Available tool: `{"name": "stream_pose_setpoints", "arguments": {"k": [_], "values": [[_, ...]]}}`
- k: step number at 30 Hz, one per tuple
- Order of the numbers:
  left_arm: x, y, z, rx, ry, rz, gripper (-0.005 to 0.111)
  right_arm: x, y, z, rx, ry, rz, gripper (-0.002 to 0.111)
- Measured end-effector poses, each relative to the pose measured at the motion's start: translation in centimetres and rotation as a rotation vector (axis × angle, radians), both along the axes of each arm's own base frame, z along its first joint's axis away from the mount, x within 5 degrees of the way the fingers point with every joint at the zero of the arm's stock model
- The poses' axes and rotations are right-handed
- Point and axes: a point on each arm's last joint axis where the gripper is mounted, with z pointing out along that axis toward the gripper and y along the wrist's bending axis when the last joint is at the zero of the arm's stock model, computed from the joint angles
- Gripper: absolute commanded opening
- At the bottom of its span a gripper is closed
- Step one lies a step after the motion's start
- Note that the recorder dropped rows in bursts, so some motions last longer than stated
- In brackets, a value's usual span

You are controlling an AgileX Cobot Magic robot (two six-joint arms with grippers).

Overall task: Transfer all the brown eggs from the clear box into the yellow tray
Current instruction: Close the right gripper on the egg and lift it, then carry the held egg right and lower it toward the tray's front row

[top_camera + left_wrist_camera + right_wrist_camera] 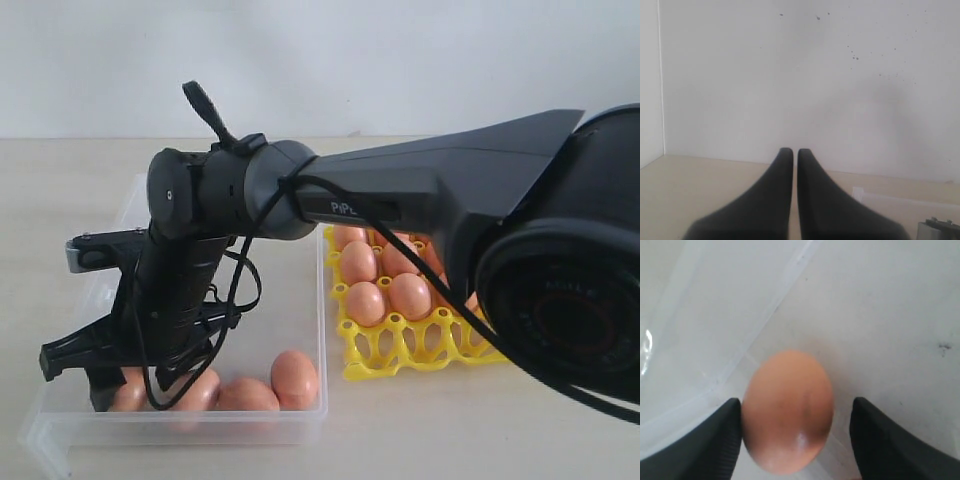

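My left pincer point(795, 156) is well away from the work. Its two fingers point(774, 200) are pressed almost together, with a thin slit between them and nothing in it. It points across the desk point(685, 185) at a white wall point(790, 75).

In the exterior view, the clear box point(285, 290) lies on the left part of the desk. The brown eggs point(246, 394) remaining in it sit in a row against its near wall. I count four of them, the leftmost one point(128, 392) towards the near-left corner and partly hidden behind black gripper parts.

My right arm point(430, 185) reaches across from the right edge and bends down into that corner. Its wrist camera shows the right pincer point(796, 412) spread wide, straddling one egg point(787, 410) that rests on the box floor. One finger point(715, 440) is at the shell, and I cannot tell whether it actually touches. The other finger point(890, 440) stands clear with bare floor between it and the egg. So that pincer is open around the egg and is not gripping it.

The yellow tray point(400, 350) sits just beside the right wall of the box. Several tray eggs point(366, 303) fill the cups I can see in its middle rows. The cups along its near edge are bare lattice. The arm hides the far and right parts of the tray.
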Motion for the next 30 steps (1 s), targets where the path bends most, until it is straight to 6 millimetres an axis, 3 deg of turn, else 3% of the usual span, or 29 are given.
{"name": "stream_pose_setpoints", "arguments": {"k": [10, 12, 15, 24, 30], "values": [[0.0, 0.0, 0.0, 0.0, 0.0, 0.0, 0.004, 0.4, 0.1, 0.0, 0.012, -0.05, 0.005, 0.055], [0.0, 0.0, 0.0, 0.0, 0.0, 0.0, 0.004, 0.4, 0.1, 0.0, 0.005, -0.062, 0.016, 0.042], [0.0, 0.0, 0.0, 0.0, 0.0, 0.0, 0.004, 0.4, 0.0, -0.1, -0.008, -0.08, 0.028, -0.001], [0.0, 0.0, 0.0, 0.0, 0.0, 0.0, 0.004, 0.7, 0.2, 0.1, 0.01, -0.171, 0.113, 0.0], [0.0, 0.0, 0.0, 0.0, 0.0, 0.0, 0.004, 1.5, -0.8, 3.0, 0.054, -0.372, 0.101, 0.0]]}}
